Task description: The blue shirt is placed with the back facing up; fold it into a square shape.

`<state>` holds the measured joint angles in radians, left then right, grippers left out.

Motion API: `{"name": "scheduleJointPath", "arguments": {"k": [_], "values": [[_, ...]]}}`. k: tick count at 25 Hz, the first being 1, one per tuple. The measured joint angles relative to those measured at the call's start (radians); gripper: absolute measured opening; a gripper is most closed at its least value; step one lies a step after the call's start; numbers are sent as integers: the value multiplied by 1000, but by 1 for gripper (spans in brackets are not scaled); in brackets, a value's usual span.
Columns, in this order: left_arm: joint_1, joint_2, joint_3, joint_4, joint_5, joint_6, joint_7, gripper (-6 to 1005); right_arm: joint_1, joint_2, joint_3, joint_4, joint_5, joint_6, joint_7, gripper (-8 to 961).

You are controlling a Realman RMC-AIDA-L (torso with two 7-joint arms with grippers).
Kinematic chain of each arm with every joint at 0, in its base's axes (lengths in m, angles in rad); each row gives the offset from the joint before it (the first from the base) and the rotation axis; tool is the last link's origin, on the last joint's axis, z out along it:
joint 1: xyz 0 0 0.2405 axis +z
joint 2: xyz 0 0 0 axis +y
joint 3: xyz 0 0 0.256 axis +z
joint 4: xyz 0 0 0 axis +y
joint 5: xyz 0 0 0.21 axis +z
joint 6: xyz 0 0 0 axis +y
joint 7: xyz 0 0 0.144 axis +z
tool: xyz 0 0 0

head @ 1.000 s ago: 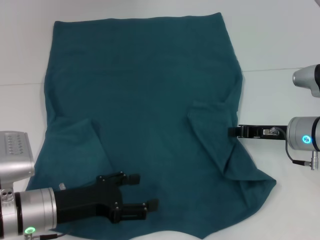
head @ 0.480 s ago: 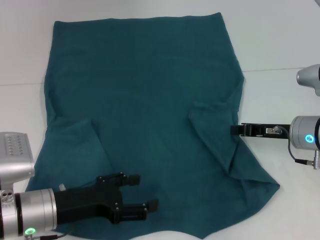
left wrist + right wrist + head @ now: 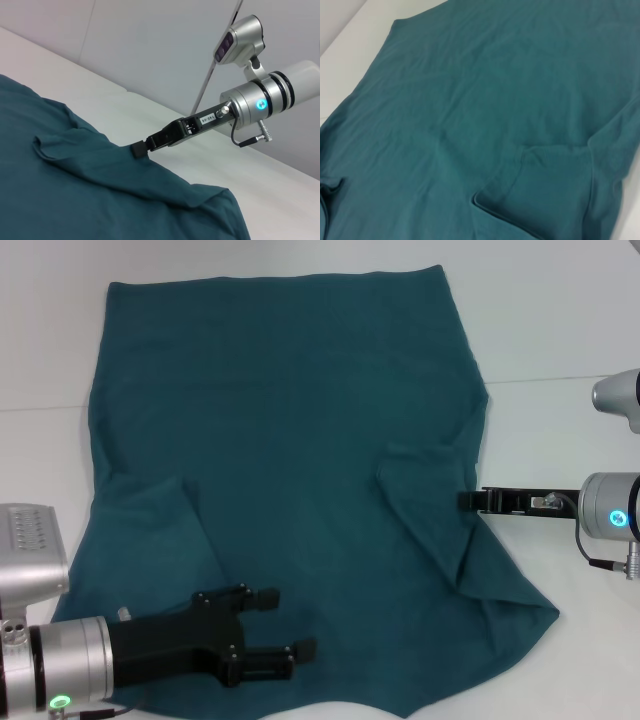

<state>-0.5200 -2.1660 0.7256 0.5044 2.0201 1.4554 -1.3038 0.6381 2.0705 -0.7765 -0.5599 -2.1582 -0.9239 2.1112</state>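
Observation:
The blue shirt (image 3: 290, 420) lies spread flat on the white table, with its right sleeve (image 3: 425, 490) and left sleeve (image 3: 160, 530) folded inward onto the body. My right gripper (image 3: 466, 501) reaches in level from the right and is shut on the shirt's right edge beside the folded sleeve. The left wrist view shows that right gripper (image 3: 139, 149) pinching a raised ridge of the shirt (image 3: 75, 190). My left gripper (image 3: 289, 623) hovers open over the shirt's near left part, holding nothing. The right wrist view shows the shirt (image 3: 485, 90), its folded sleeves and some of the white table.
The white table (image 3: 560, 330) surrounds the shirt, with bare surface to the right and far side. The left arm's silver body (image 3: 40, 640) fills the near left corner. The right arm's silver wrist (image 3: 610, 515) sits at the right edge.
My right gripper shifted slightly to the right, and the shirt's near right corner spread a little outward with it. The left gripper stayed almost still.

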Motion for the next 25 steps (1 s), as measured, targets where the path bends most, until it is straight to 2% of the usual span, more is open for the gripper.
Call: {"name": "scheduleJointPath", "arguments": {"k": [8,25], "values": [[-4,1,0,-2,0,-10,0,922,0,-1,-4,-7,0,-1,3,107],[-5,2,0,0,-1,-11,0,922,4,-4,-7,-8,-2,-5,1,99]]}}
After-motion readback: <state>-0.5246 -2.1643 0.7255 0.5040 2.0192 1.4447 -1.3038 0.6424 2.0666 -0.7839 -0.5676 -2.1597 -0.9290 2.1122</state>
